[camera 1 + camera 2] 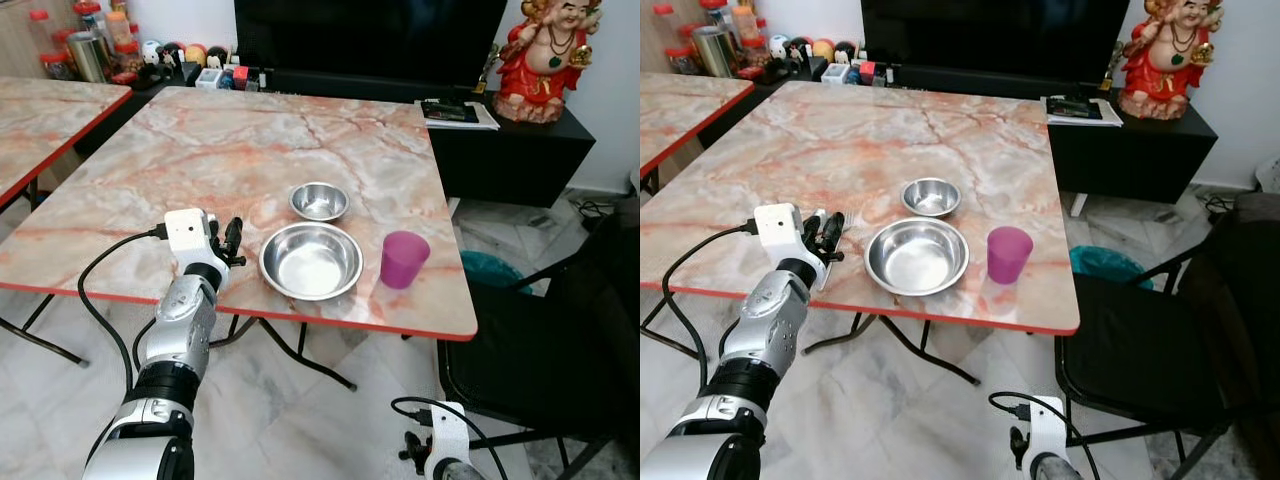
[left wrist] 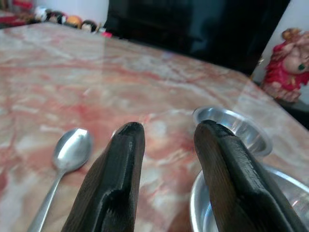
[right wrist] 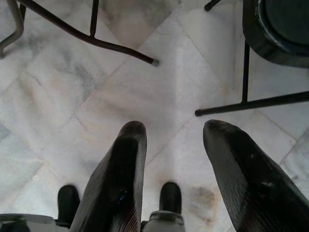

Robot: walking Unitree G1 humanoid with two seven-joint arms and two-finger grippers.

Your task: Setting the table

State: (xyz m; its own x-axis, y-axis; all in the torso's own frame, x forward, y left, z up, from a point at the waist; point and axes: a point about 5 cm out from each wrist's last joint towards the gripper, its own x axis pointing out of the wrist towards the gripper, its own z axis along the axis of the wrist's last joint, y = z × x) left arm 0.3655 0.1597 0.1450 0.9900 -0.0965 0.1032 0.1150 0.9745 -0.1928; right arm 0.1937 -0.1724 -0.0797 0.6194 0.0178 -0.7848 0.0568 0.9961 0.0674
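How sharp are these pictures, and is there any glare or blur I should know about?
Left eye view: sharp, evenly lit, with soft highlights inside the large steel bowl. Left wrist view: the left gripper up close is soft, the spoon slightly blurred, and pale glare streaks the table. Right wrist view: the right gripper is dark and glossy over a fairly clear floor.

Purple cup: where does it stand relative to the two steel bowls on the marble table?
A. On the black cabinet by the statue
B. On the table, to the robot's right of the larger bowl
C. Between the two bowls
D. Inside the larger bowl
B: the purple cup stands upright on the table, apart from the larger bowl on its right, with the smaller bowl farther back.
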